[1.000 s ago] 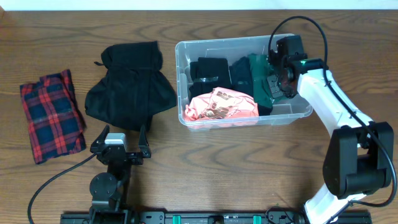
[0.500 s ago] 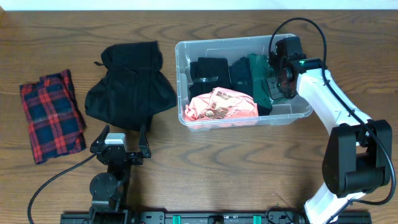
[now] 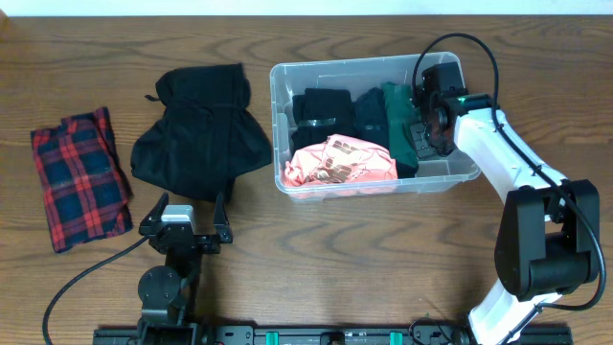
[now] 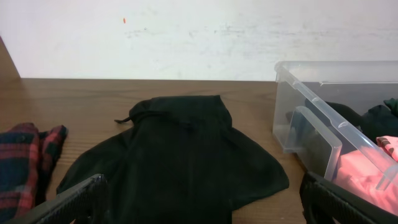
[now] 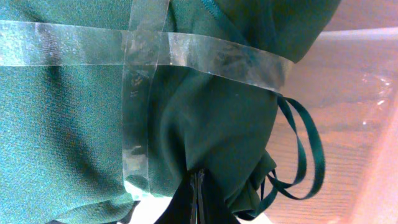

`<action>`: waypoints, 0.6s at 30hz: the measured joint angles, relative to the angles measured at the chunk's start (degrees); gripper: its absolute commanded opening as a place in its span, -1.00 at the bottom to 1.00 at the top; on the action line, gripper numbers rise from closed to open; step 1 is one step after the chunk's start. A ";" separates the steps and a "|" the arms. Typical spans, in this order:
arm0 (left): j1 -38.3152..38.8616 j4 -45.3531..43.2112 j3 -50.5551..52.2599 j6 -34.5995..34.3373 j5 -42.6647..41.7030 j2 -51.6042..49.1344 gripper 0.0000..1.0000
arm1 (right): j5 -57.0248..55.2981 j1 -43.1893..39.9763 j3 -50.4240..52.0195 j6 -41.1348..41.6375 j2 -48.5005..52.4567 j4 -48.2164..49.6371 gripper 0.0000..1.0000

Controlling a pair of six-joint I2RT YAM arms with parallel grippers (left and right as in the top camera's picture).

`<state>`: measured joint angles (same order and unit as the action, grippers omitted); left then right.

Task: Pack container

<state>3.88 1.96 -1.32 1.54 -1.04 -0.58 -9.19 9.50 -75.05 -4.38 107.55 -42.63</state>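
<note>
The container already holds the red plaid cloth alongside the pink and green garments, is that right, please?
Not quite: the overhead view shows the red plaid cloth lying on the table, left of the container. The pink garment and green garment are inside it.

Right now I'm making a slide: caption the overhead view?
Right gripper inside the clear rectangular plastic container by a green garment; black garment, red plaid cloth outside.

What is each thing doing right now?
container: open, partly packed.
green bundle: taped, inside container's right end.
pink garment: inside, at front.
black garment: loose on table.
plaid cloth: folded on table.
left gripper: open, empty.
right gripper: in container at green bundle, grip unclear.
</note>
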 measured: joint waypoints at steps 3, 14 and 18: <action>0.00 -0.02 0.00 0.00 0.00 0.00 0.96 | -0.20 0.00 -1.86 0.00 -0.02 -2.08 -0.97; 0.00 0.00 0.00 0.00 -0.02 0.00 0.96 | 1.44 0.00 -12.07 0.02 -8.20 3.43 -0.97; 0.00 0.00 0.00 0.00 0.00 0.00 0.96 | 1.81 0.00 -10.62 0.04 -6.91 7.50 -0.85</action>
<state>3.88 1.96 -1.32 1.54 -1.04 -0.58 -7.38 9.50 -85.67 -4.34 100.64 -35.14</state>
